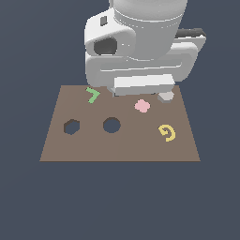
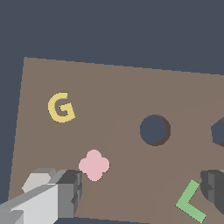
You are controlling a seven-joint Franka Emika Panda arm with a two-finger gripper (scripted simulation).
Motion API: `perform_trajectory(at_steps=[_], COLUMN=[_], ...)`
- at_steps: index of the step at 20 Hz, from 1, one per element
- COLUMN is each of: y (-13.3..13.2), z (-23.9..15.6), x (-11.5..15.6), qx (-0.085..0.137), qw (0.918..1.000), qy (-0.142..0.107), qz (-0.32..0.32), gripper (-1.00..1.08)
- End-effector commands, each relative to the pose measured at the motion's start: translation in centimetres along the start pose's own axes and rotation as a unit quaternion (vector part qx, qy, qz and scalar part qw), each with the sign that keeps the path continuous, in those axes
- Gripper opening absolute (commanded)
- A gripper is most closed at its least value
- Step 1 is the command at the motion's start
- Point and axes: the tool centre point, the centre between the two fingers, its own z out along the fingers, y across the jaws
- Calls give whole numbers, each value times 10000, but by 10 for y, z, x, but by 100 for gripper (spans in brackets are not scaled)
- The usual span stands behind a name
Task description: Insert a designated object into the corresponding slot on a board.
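Observation:
The pale grey-white hexagonal block lies near the board's far edge on the exterior view's right, partly hidden by my hand. In the wrist view the block sits just outside one finger, not between the fingers. My gripper is open and empty, low over the far part of the brown board. The hexagonal slot is on the exterior view's left and shows at the wrist view's edge.
A round hole lies beside the slot. A pink lobed piece, a yellow G-shaped piece and a green L-shaped piece lie on the board. The pink piece is close to the finger.

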Motion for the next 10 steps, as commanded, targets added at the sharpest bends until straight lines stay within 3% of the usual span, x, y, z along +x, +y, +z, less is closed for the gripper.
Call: perform_trajectory(at_steps=[1, 5, 10], y=[0, -7, -33], z=[0, 5, 24], x=[0, -2, -11], qx=[0, 4, 18], qw=[10000, 9999, 9987], qy=[0, -5, -25], qz=[0, -104, -517], gripper=[100, 100, 100])
